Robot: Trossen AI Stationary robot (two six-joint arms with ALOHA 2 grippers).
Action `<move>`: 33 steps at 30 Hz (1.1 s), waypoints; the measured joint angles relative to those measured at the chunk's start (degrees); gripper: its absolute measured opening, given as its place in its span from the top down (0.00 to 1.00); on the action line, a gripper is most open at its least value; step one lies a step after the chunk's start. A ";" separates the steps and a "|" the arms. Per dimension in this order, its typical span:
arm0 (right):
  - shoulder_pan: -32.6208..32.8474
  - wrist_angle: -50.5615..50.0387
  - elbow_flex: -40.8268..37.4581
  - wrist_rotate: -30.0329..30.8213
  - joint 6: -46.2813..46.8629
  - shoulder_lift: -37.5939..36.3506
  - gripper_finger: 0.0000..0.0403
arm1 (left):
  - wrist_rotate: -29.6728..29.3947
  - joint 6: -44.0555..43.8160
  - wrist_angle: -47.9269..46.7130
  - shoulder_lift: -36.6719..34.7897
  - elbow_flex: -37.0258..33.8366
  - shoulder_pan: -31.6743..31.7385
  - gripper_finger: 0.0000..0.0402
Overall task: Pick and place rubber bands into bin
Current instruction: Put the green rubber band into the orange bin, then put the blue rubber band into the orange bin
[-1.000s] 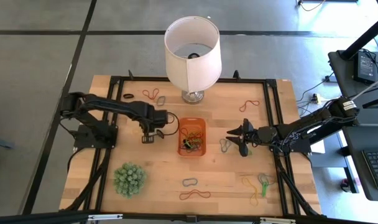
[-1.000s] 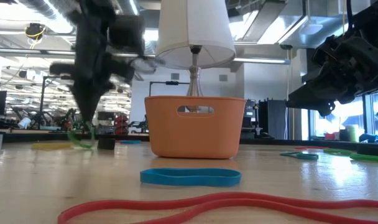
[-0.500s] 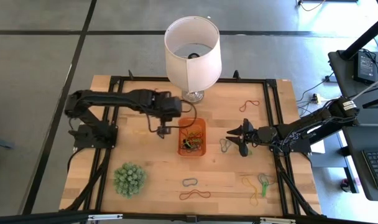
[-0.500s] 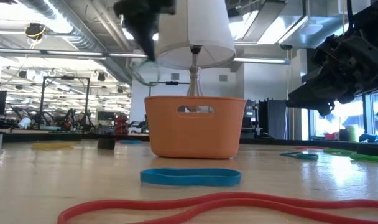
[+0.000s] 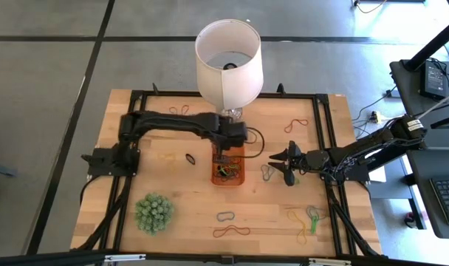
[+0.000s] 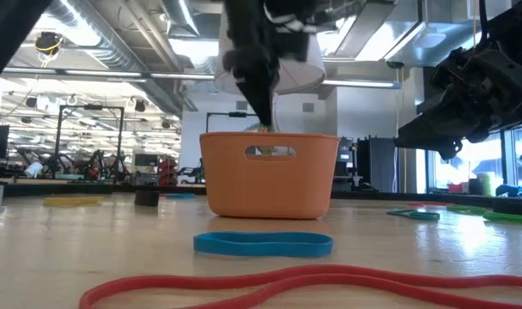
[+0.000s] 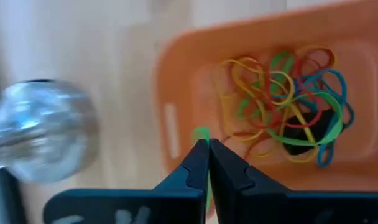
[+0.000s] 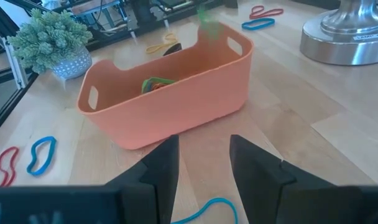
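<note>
Left gripper (image 7: 207,146): your fingers pinch a green band (image 7: 201,132) over the bin (image 5: 228,162).
Right gripper (image 8: 203,149): parted, empty, beside the bin.
Rubber bands (image 7: 282,99): piled inside; others on the wooden table (image 5: 173,177).
Room: lamp (image 5: 227,63) behind the bin, workshop beyond.

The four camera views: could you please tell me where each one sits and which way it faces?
High view: overhead, straight down on the table; both arms show.
Low view: at tabletop height, level toward the bin; left gripper above it.
Left wrist view: on the left arm, down into the bin at the rubber bands; its shut fingers show.
Right wrist view: on the right arm, toward the bin; its open fingers show.
All share the bin.
</note>
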 joint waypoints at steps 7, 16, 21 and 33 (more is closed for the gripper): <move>-0.01 -0.24 0.00 0.00 -0.02 0.00 0.64 | 0.98 -0.98 0.81 7.21 0.12 -0.19 0.99; 0.00 -0.26 0.00 0.00 -0.02 0.01 0.64 | 7.94 -0.53 1.98 10.86 0.13 -0.28 0.93; -0.02 -0.31 0.00 0.00 -0.02 0.00 0.64 | 7.83 -1.40 2.10 10.85 0.15 -0.28 0.79; -0.01 -0.39 0.00 0.00 -0.02 0.01 0.64 | 5.10 -1.75 -2.59 9.95 5.95 -0.28 0.62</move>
